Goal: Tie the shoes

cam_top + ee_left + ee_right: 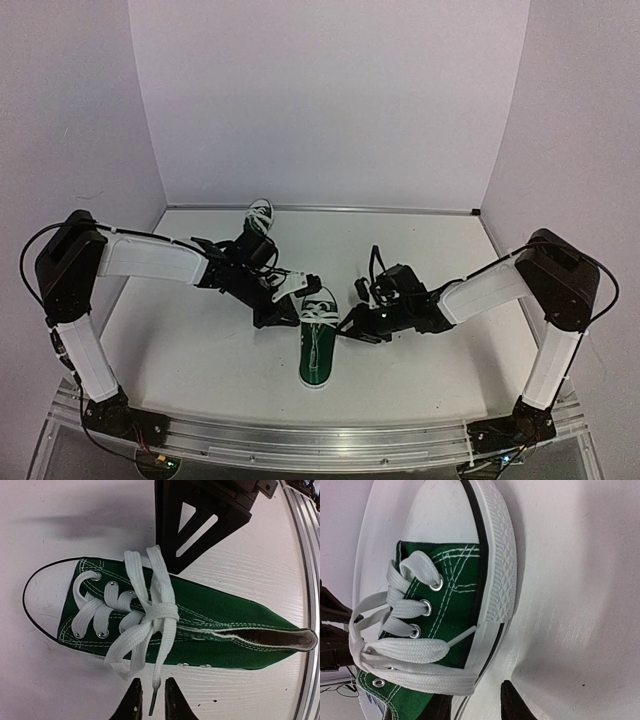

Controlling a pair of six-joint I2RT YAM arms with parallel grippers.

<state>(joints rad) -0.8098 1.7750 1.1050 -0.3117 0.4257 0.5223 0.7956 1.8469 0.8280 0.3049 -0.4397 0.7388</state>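
One dark green sneaker (pixel 315 350) lies in the middle of the table, its white laces crossed in a knot (pixel 161 614). My left gripper (pixel 288 303) is at its left side. In the left wrist view the gripper (pixel 152 702) is open, and a lace end with its aglet (pixel 153 700) lies between the fingers without being pinched. My right gripper (pixel 352 325) is at the shoe's right side. In the right wrist view it (pixel 477 707) is open around the sole edge (pixel 495 580), below a flat lace strand (pixel 420 680). The second sneaker (pixel 259 215) stands at the back wall.
My right gripper's black finger (pixel 200 525) shows beyond the shoe in the left wrist view. White walls close the table on the left, back and right. A metal rail (pixel 320 435) runs along the near edge.
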